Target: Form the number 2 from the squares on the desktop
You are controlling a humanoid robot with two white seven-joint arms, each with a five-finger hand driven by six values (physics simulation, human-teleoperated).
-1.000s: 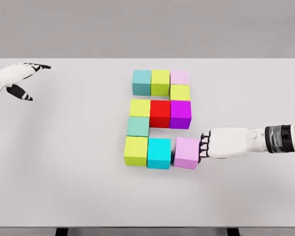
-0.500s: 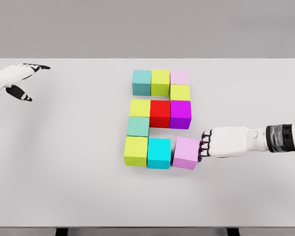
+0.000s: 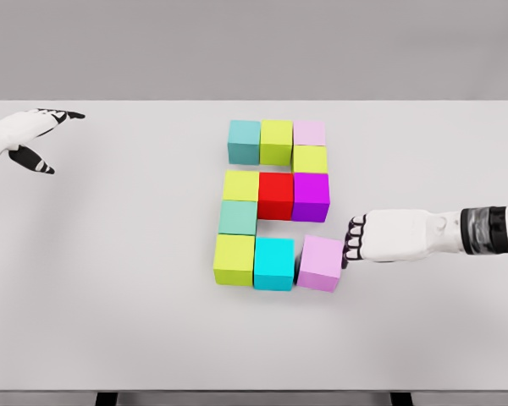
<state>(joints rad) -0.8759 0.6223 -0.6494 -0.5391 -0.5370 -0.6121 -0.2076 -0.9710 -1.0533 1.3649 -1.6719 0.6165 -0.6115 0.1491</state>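
Observation:
Coloured cubes on the white table (image 3: pixel 110 296) form a blocky 2. The top row is teal (image 3: pixel 245 140), lime (image 3: pixel 276 140) and pale pink (image 3: pixel 310 132), with a lime cube (image 3: pixel 310 158) below its right end. The middle row is lime (image 3: pixel 240 185), red (image 3: pixel 276 194) and purple (image 3: pixel 311 195). A teal cube (image 3: pixel 238 217) leads down to the bottom row of lime (image 3: pixel 234 259), cyan (image 3: pixel 273 263) and a slightly skewed pink cube (image 3: pixel 322 263). My right hand (image 3: pixel 354 241) has its fingers curled against that pink cube's upper right side and holds nothing. My left hand (image 3: pixel 34 139) hovers open at the far left.
The table's front edge (image 3: pixel 254 390) runs along the bottom of the view. A thin gap separates the pink cube from the cyan one.
My right hand has slid a little up along the pink cube's right side, and the cube has edged slightly left. The left hand has barely moved.

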